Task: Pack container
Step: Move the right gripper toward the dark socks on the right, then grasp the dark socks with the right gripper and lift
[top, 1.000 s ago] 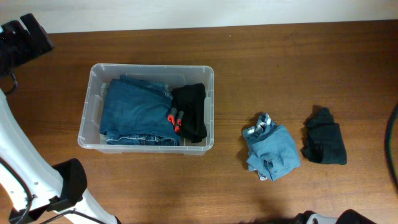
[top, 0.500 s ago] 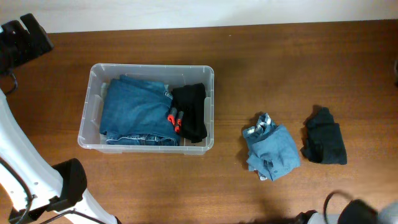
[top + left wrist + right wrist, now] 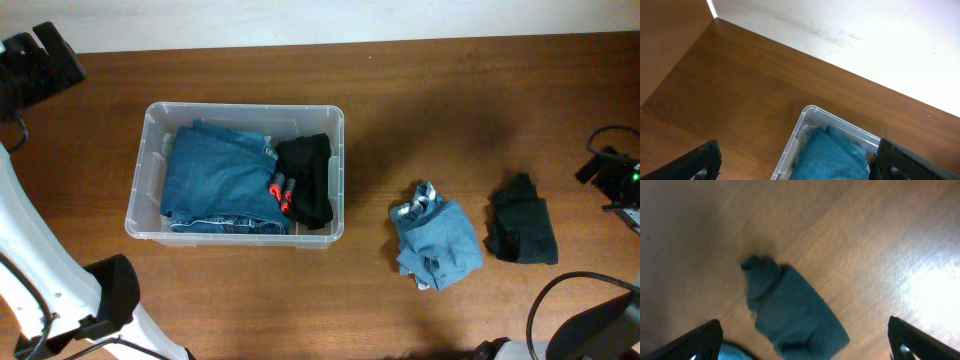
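The clear plastic container [image 3: 148,190] sits left of centre on the wooden table, holding folded blue jeans [image 3: 215,180] and a black garment with red marks [image 3: 305,180]. Its corner and the blue jeans also show in the left wrist view [image 3: 800,130]. A light blue folded garment [image 3: 437,245] and a dark folded garment [image 3: 522,232] lie on the table at the right. The dark garment shows in the right wrist view [image 3: 790,312]. My left gripper [image 3: 40,65] is open, high at the far left. My right gripper [image 3: 612,175] is open, above the table just right of the dark garment.
A white wall runs along the table's far edge [image 3: 840,30]. The white left arm base [image 3: 60,300] stands at the lower left. A black cable [image 3: 560,300] loops at the lower right.
The right arm has come into view at the right edge, moving in towards the dark garment. The left arm and the clothes have not moved.
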Controlling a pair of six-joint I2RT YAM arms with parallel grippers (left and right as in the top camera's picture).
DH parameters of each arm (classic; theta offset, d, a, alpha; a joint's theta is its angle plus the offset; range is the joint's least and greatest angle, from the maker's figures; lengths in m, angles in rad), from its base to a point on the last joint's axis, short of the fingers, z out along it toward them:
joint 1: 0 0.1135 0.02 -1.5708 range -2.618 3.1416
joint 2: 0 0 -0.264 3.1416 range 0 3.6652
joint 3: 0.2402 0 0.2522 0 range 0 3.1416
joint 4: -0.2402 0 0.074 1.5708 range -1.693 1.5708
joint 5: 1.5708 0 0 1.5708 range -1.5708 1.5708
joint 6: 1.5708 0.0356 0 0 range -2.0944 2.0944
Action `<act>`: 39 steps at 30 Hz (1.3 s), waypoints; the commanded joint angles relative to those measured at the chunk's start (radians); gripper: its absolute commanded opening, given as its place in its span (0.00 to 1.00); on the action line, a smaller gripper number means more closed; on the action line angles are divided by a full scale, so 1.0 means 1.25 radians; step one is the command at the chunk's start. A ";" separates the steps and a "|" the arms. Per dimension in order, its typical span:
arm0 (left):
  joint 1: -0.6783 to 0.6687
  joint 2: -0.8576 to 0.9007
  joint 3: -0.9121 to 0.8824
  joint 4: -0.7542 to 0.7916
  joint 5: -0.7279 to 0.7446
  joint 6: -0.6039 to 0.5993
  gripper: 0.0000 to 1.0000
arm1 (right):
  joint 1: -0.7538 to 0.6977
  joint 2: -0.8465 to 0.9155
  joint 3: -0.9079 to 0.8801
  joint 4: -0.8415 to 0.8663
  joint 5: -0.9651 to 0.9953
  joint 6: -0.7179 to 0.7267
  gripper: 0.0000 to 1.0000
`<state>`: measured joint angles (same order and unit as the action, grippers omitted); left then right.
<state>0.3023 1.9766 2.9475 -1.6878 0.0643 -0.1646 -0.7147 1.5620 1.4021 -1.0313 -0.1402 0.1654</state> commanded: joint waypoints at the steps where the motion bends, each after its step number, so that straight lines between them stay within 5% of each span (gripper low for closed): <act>1: 0.002 0.002 0.004 0.000 0.000 0.004 0.99 | -0.004 -0.089 0.006 0.059 0.055 0.012 0.98; 8: 0.002 0.002 0.004 0.000 0.000 0.004 1.00 | 0.019 -0.294 0.006 0.104 0.141 0.043 0.98; 12: 0.002 0.002 0.004 0.000 0.000 0.004 0.99 | 0.008 -0.315 0.004 0.009 0.017 0.105 0.98; 19: 0.002 0.002 0.004 0.000 0.000 0.004 0.99 | -0.054 -0.018 -0.051 -0.084 -0.171 0.033 0.99; 28: -0.006 0.002 0.004 0.000 0.000 0.004 0.99 | -0.062 0.257 -0.052 -0.069 -0.188 -0.067 0.99; 31: -0.005 0.002 0.004 0.000 0.000 0.004 0.99 | -0.062 0.299 -0.059 -0.066 -0.187 -0.071 0.99; 39: -0.005 0.002 0.004 0.000 0.000 0.004 0.99 | -0.061 0.310 -0.167 0.021 -0.279 -0.088 0.80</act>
<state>0.2996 1.9766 2.9475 -1.6875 0.0639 -0.1646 -0.7860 1.9442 1.2381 -1.0241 -0.4187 0.0750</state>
